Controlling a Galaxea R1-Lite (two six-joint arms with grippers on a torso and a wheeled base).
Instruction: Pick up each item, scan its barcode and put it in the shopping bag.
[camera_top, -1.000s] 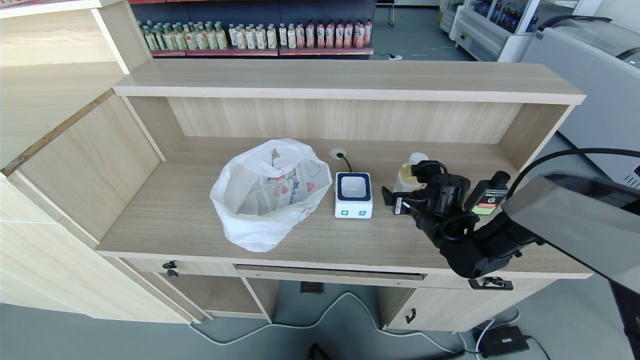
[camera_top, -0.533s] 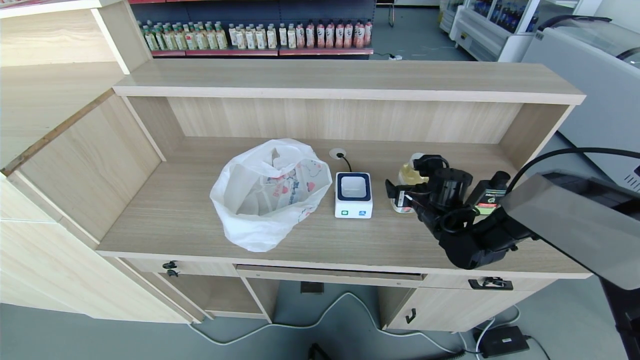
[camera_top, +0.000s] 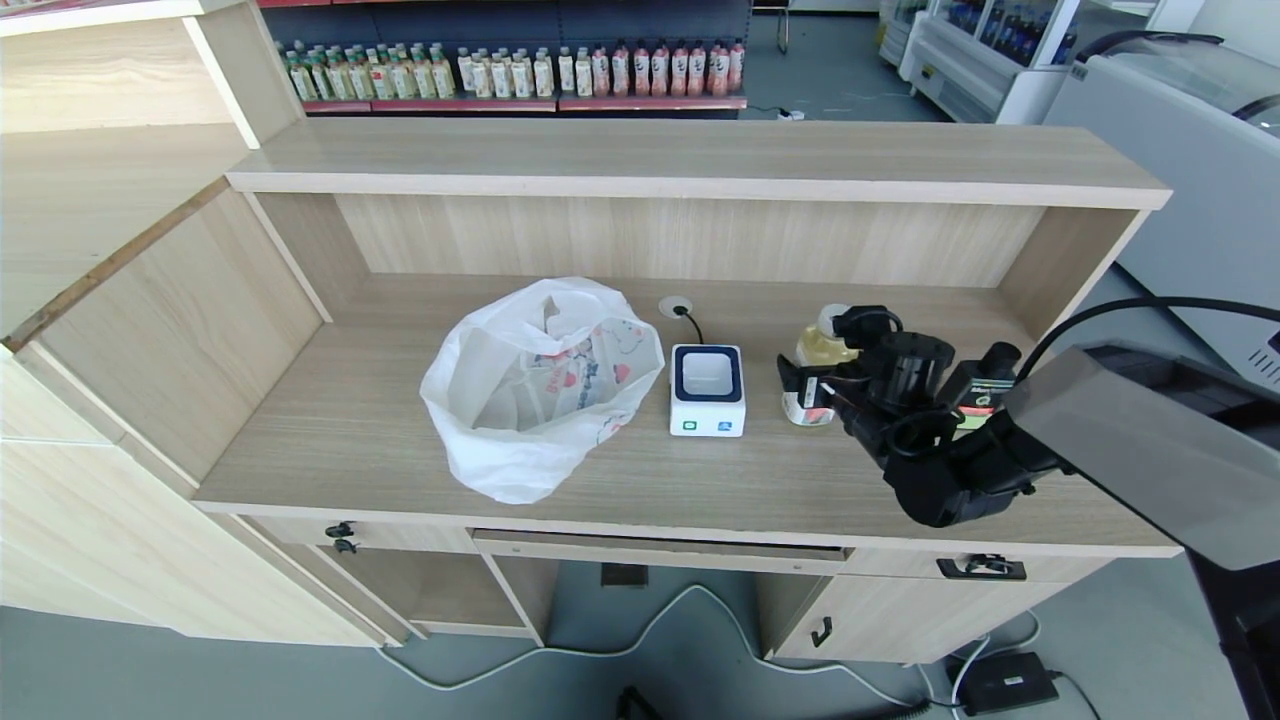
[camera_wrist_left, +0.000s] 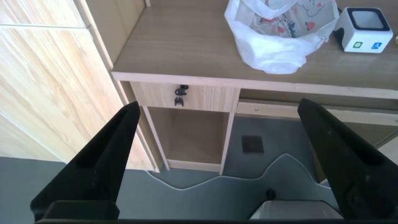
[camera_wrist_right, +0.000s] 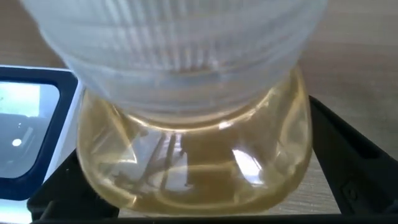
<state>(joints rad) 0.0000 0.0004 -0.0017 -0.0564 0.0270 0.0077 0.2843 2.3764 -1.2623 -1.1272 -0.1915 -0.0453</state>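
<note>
The clear, ribbed plastic bottle (camera_top: 818, 350) of pale yellow liquid stands on the counter (camera_top: 350, 420) just right of the barcode scanner (camera_top: 707, 388). My right gripper (camera_top: 826, 368) is around it; it is not clamped. The smooth, rounded plastic could slip or tip if my hold is poor. My left gripper (camera_wrist_left: 219, 107) stands apart.

The right arm stretches forward and to the left, low over the bench (camera_top: 620, 480), and the right claw (camera_top: 825, 362) has its fingers (camera_wrist_right: 357, 168) spread wide apart. The left claw (camera_wrist_left: 217, 155) hangs low, its jaws also parted.
</note>
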